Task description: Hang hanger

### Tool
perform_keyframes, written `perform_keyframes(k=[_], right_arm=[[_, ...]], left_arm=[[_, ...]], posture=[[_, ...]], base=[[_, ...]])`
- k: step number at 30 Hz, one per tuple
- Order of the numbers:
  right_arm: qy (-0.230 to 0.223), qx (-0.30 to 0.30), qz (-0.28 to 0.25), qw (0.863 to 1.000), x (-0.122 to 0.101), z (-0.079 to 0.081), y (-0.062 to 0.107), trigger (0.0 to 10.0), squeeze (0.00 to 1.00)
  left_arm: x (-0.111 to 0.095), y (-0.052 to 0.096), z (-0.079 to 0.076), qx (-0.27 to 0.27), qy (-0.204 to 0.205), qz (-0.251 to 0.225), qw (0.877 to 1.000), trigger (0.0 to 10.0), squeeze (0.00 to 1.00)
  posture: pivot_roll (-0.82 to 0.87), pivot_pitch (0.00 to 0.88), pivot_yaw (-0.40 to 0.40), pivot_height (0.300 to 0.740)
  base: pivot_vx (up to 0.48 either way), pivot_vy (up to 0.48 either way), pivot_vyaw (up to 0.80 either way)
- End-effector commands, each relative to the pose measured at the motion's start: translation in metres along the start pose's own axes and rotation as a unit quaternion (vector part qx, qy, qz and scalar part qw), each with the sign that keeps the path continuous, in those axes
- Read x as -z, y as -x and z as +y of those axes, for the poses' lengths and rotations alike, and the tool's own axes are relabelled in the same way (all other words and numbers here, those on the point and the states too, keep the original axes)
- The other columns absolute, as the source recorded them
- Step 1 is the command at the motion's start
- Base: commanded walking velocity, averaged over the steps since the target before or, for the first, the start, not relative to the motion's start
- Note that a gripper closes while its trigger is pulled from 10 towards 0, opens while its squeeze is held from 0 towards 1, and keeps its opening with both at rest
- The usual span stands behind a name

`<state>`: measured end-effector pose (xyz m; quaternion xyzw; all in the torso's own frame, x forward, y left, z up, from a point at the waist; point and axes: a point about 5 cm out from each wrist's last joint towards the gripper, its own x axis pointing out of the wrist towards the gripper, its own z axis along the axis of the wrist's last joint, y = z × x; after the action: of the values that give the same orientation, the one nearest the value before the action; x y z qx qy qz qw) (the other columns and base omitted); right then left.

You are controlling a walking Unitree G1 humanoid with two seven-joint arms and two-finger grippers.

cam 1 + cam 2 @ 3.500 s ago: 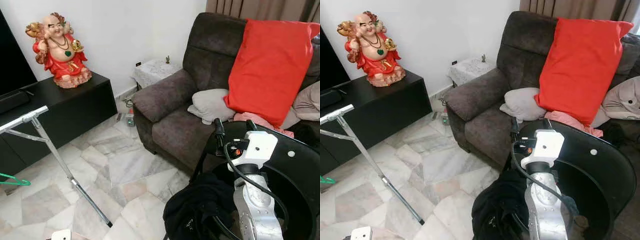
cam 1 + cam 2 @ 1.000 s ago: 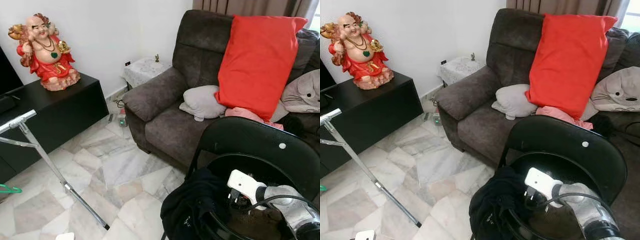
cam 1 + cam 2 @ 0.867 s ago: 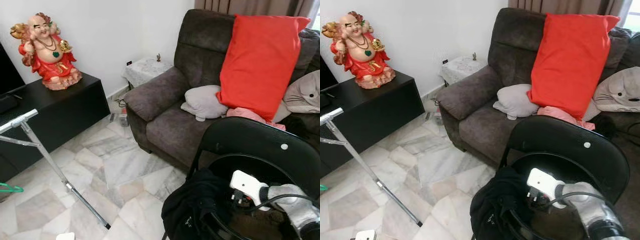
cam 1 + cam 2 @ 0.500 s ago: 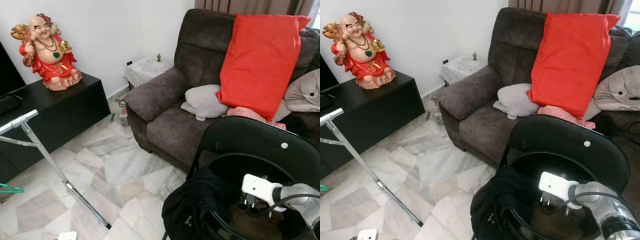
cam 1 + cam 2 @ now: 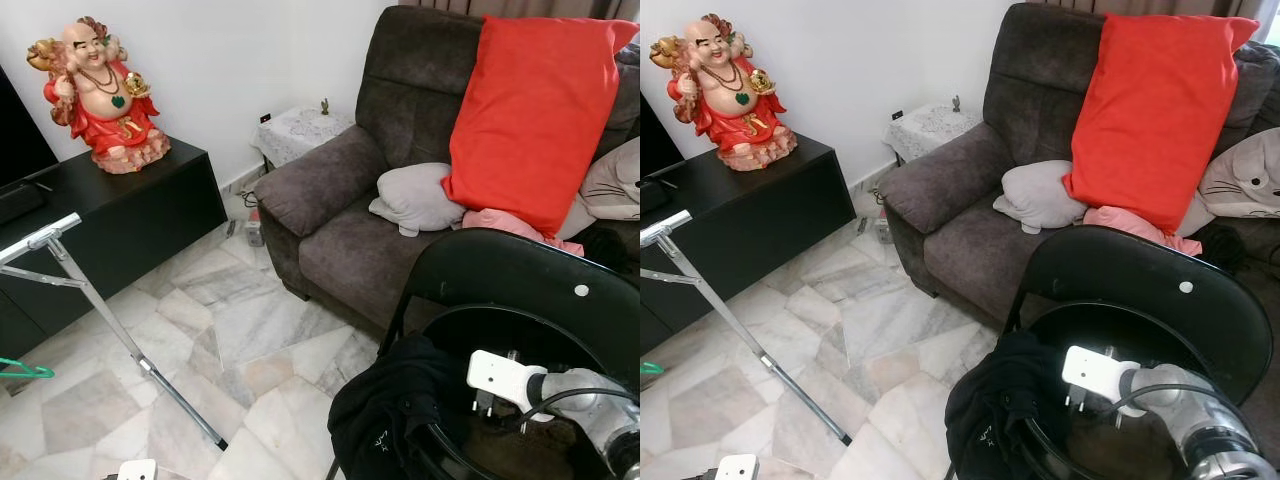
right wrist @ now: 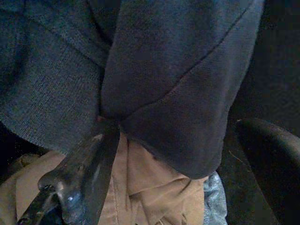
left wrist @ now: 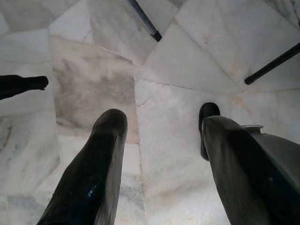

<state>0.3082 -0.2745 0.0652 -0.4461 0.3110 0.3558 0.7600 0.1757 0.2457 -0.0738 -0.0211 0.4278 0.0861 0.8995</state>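
Green hanger (image 5: 25,369): thin green plastic hanger, a sliver at the far left edge above the floor, well apart from both claws; long axis roughly level, hook unseen.
Silver rack (image 5: 95,310): slanted silver metal tube frame with a level top bar, between the hanger and the right claw; probably the place to hang.
Black counter (image 5: 110,215): low black cabinet far to the left of the right claw, carrying a red and gold laughing figurine (image 5: 100,95).
Marble floor (image 5: 230,340): pale veined tiles below the left claw.
Left claw (image 7: 161,140): low over the floor tiles, two long black fingers (image 7: 101,159) spread wide, released, grasping nothing; rack feet near its tips.
Key relation: hanger off to the left of everything; left arm judged nearer to it, right arm busy on the far side.
Dark garment (image 5: 395,410): black cloth heaped over the near-left rim of the basket, just beside the right claw.
Black basket (image 5: 520,270): round black plastic tub on a black chair with a curved backrest, holding tan and blue clothes.
Right claw (image 6: 164,140): inside the basket, wrist bent downward, pressed into dark knit cloth; whether released or clenched: cannot tell.
Brown sofa (image 5: 340,190): dark fabric armchair beyond the basket, with a large red cushion (image 5: 530,110).
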Motion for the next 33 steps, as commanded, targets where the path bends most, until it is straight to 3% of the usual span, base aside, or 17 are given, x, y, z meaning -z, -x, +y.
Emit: perform_keyframes(k=[1, 5, 6, 7, 8, 10, 11, 12, 33], right_arm=[[0.000, 0.006, -0.005, 1.000, -0.0049, -0.0006, -0.0033, 10.0, 0.00], [-0.006, 0.006, -0.013, 1.000, -0.0074, 0.0015, -0.0060, 10.0, 0.00], [-0.006, 0.008, -0.012, 1.000, -0.0080, 0.0015, -0.0066, 8.3, 0.00], [-0.006, 0.008, -0.012, 1.000, -0.0080, 0.0015, -0.0066, 8.3, 0.00], [-0.003, 0.015, -0.010, 1.000, -0.0088, 0.0019, -0.0082, 1.7, 0.00], [0.000, 0.021, -0.008, 1.000, -0.0090, 0.0020, -0.0090, 1.8, 0.00], [0.000, 0.023, -0.007, 1.000, -0.0091, 0.0022, -0.0094, 0.3, 0.00], [0.001, 0.027, -0.005, 1.000, -0.0090, 0.0022, -0.0099, 0.0, 0.00], [0.009, 0.050, 0.005, 0.999, -0.0102, 0.0020, -0.0132, 0.0, 0.00]], left_arm=[[0.0044, 0.0022, 0.0088, -0.009, -0.010, 0.010, 1.000, 10.0, 0.00], [0.0051, 0.0027, 0.0102, -0.010, -0.011, 0.010, 1.000, 10.0, 0.00], [0.0053, 0.0028, 0.0105, -0.010, -0.011, 0.011, 1.000, 10.0, 0.00], [0.0053, 0.0028, 0.0105, -0.010, -0.011, 0.011, 1.000, 10.0, 0.00], [0.0057, 0.0030, 0.0110, -0.010, -0.013, 0.011, 1.000, 10.0, 0.00], [0.0059, 0.0031, 0.0112, -0.010, -0.013, 0.011, 1.000, 10.0, 0.00], [0.0059, 0.0031, 0.0113, -0.009, -0.014, 0.011, 1.000, 10.0, 0.00], [0.0059, 0.0032, 0.0114, -0.009, -0.014, 0.011, 1.000, 10.0, 0.00], [0.0065, 0.0034, 0.0119, -0.012, -0.017, 0.012, 1.000, 10.0, 0.00]], posture=[[0.04, 0.055, 0.138, 0.740], [0.04, 0.056, 0.140, 0.740], [0.04, 0.057, 0.141, 0.740], [0.04, 0.057, 0.141, 0.740], [0.05, 0.057, 0.142, 0.740], [0.05, 0.057, 0.142, 0.740], [0.05, 0.058, 0.143, 0.740], [0.05, 0.060, 0.144, 0.740], [0.05, 0.061, 0.144, 0.740]], base=[[0.000, 0.000, 0.00], [0.000, 0.000, 0.00], [0.000, 0.000, 0.00], [0.000, 0.000, 0.00], [0.000, 0.000, 0.00], [0.000, 0.000, 0.00], [0.000, 0.000, 0.00], [0.000, 0.000, 0.00], [0.000, 0.000, 0.00]])
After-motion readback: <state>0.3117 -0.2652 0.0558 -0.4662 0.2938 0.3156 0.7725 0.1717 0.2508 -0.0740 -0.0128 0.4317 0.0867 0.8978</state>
